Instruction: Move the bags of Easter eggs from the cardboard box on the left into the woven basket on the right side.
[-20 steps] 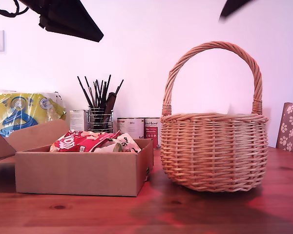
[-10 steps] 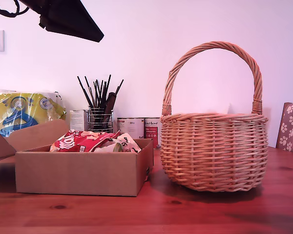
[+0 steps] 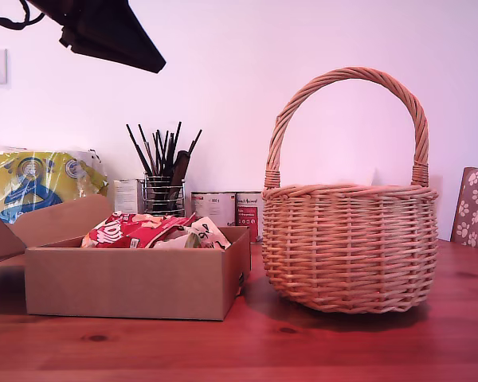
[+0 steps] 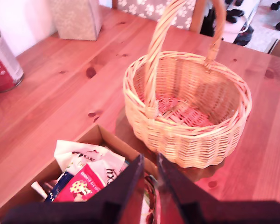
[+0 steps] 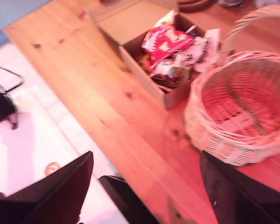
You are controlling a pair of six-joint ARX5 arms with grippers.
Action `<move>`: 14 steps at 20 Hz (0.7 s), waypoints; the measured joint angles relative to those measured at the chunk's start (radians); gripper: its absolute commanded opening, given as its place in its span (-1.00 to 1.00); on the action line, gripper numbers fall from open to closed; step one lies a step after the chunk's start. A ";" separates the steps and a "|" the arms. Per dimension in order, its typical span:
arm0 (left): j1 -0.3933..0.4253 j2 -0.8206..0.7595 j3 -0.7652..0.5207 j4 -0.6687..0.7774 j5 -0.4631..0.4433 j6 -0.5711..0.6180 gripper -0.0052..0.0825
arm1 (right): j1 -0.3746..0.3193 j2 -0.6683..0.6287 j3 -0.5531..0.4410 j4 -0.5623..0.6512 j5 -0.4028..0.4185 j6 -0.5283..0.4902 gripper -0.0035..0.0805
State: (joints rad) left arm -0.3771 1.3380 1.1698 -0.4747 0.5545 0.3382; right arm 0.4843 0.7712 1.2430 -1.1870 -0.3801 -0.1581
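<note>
Bags of Easter eggs (image 3: 147, 231) are sitting in the cardboard box (image 3: 135, 280) at the exterior view's lower left, beneath my first gripper (image 4: 148, 167), jaws nearly pressed together. My second gripper (image 5: 144, 182), jaws spread, is hovering apart from the woven basket (image 3: 349, 247).

A shallow brown cardboard box (image 3: 135, 280) sat on the wooden table, toward the exterior view's left, its long flap folded open and back. Crinkly bags of Easter eggs (image 3: 147, 231) lay heaped inside it, mostly bright red with white lettering, a few cream, piled slightly above the box's rim. Just beside the box, toward the exterior view's right, stood a round light-tan woven basket (image 3: 349, 247), upright, its tall braided handle arching overhead. Its woven bottom lay bare.
</note>
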 measured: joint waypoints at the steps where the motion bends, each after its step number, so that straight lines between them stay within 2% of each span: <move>1: 0.000 0.000 0.000 0.000 0.000 0.000 -0.74 | 0.000 0.007 0.000 0.007 -0.001 0.018 0.63; 2: 0.000 0.000 0.000 0.000 0.000 0.000 -0.74 | 0.000 0.014 0.000 0.008 -0.004 0.052 0.63; 5: 0.000 0.000 0.000 0.000 0.000 0.000 -0.74 | 0.000 0.040 0.000 0.008 -0.024 0.057 0.62; 6: 0.000 0.000 0.000 0.000 0.000 0.000 -0.74 | 0.000 0.050 0.000 0.007 -0.024 0.057 0.44; 7: 0.000 0.000 0.000 0.000 0.000 0.000 -0.74 | 0.000 0.063 0.000 0.010 -0.020 0.057 -0.04; 8: 0.000 0.000 0.000 0.000 0.000 0.000 -0.74 | 0.000 0.076 0.000 0.016 0.002 0.059 -0.72; 9: 0.000 0.000 0.000 0.000 0.000 0.000 -0.74 | 0.000 0.089 0.000 0.020 0.025 0.056 -0.88; 12: 0.000 0.000 0.000 -0.001 -0.013 0.000 -0.72 | 0.000 0.130 0.000 0.043 0.068 0.051 -0.95; 13: 0.000 0.000 0.000 -0.006 -0.044 0.002 -0.55 | 0.000 0.136 0.000 0.050 0.077 0.043 -0.95; 14: 0.000 0.000 0.000 -0.017 -0.091 0.017 -0.17 | 0.000 0.136 0.000 0.055 0.080 0.027 -0.95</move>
State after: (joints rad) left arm -0.3771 1.3380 1.1698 -0.4915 0.4633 0.3553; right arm 0.4839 0.9073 1.2430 -1.1316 -0.3004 -0.1307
